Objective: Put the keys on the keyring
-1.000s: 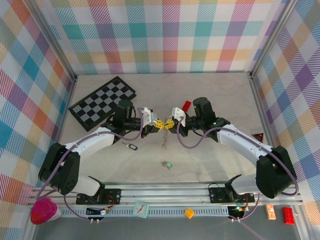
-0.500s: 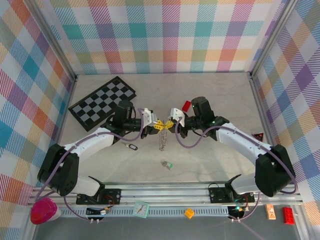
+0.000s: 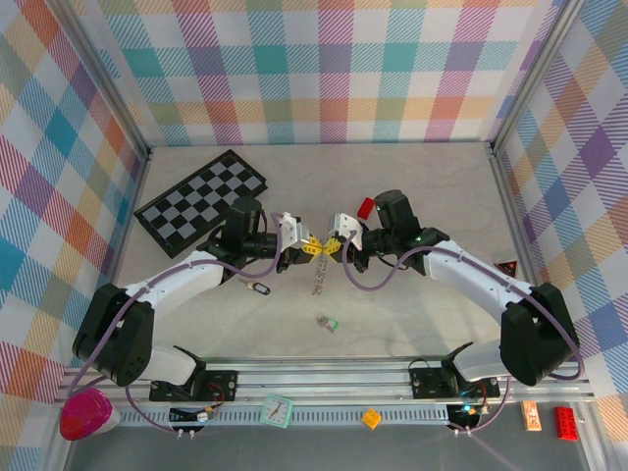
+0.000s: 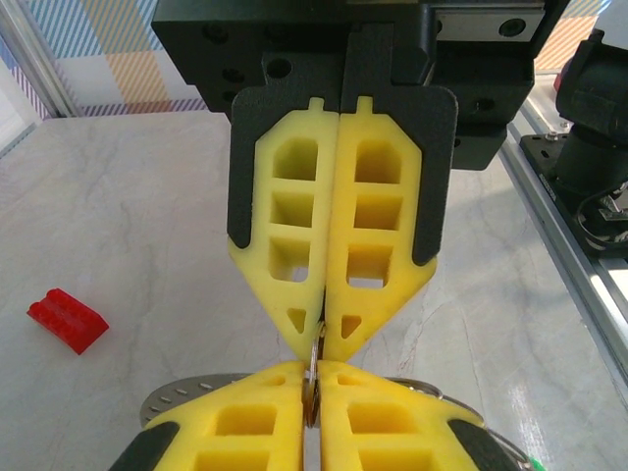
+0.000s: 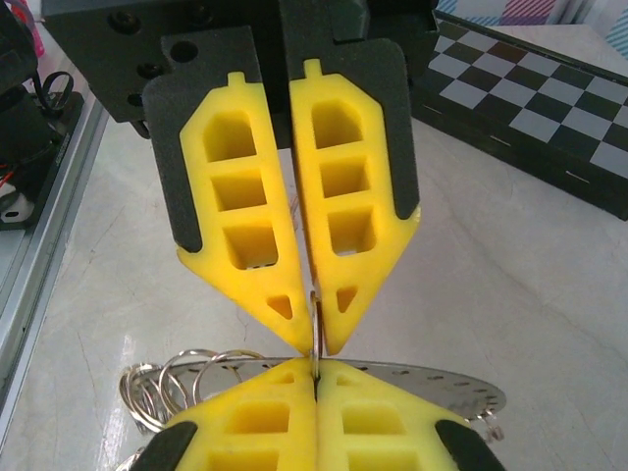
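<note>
Overhead and wrist views of the keyring held between the two arms, above the middle of the table (image 3: pixel 422 177). The left gripper (image 3: pixel 304 242) and the right gripper (image 3: pixel 332 243) are set tip to tip. Each is seen pressed together on a thin wire loop of the keyring (image 3: pixel 319 277), the rest of which hangs below the tips as a bunch of silvery links (in the right wrist view several of its coils are seen beside the fingers). The black-headed key (image 3: pixel 258 287) is seen lying on the table beside the left arm, well apart from the ring. The green-headed key (image 3: pixel 327 322) is seen nearer the arm bases, below the hanging links and not touching them. Neither key is threaded, so the task is judged to be at an early stage: the ring is secured, possibly for opening, while both keys have yet to be picked up and slid on. The red block (image 3: pixel 366 207) and the chequerboard (image 3: pixel 201 201) are not involved.
</note>
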Robot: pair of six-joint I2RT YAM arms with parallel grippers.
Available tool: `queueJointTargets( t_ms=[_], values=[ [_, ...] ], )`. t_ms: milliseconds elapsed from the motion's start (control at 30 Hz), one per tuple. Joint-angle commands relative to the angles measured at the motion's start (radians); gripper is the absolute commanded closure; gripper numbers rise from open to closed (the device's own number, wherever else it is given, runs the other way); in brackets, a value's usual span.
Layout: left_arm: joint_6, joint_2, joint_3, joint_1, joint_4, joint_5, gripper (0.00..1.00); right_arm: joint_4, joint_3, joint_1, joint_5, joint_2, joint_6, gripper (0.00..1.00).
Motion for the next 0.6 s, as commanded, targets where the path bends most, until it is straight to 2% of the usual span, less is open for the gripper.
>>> queueJointTargets(
  t_ms=[0, 100, 133, 167, 200, 300, 433, 567],
  values=[
    [-0.010, -0.021, 0.020, -0.009, 0.053, 0.038, 0.93, 0.011, 0.036, 0.011, -0.063, 0.010, -0.012, 1.00],
    [-0.040, -0.015, 0.021, -0.011, 0.078, 0.043, 1.00, 0.011, 0.038, 0.014, -0.063, 0.013, -0.013, 1.00],
    [-0.044, -0.014, 0.023, -0.011, 0.077, 0.042, 1.00, 0.018, 0.034, 0.014, -0.056, 0.008, -0.011, 0.96],
    [-0.054, -0.016, 0.025, -0.011, 0.075, 0.033, 1.00, 0.036, 0.025, 0.014, -0.039, 0.000, -0.003, 0.86],
    [-0.069, -0.018, 0.028, -0.011, 0.072, 0.018, 1.00, 0.059, 0.007, 0.013, -0.022, -0.017, 0.006, 0.82],
    [-0.108, -0.032, 0.028, -0.011, 0.053, -0.044, 1.00, 0.107, -0.048, 0.009, 0.028, -0.078, 0.022, 0.75],
    [-0.179, -0.049, 0.027, -0.011, 0.028, -0.151, 1.00, 0.143, -0.095, 0.006, 0.243, -0.171, 0.169, 0.71],
    [-0.279, -0.057, 0.027, -0.011, 0.031, -0.199, 1.00, 0.061, -0.103, 0.009, 0.314, -0.241, 0.336, 0.70]
  ],
)
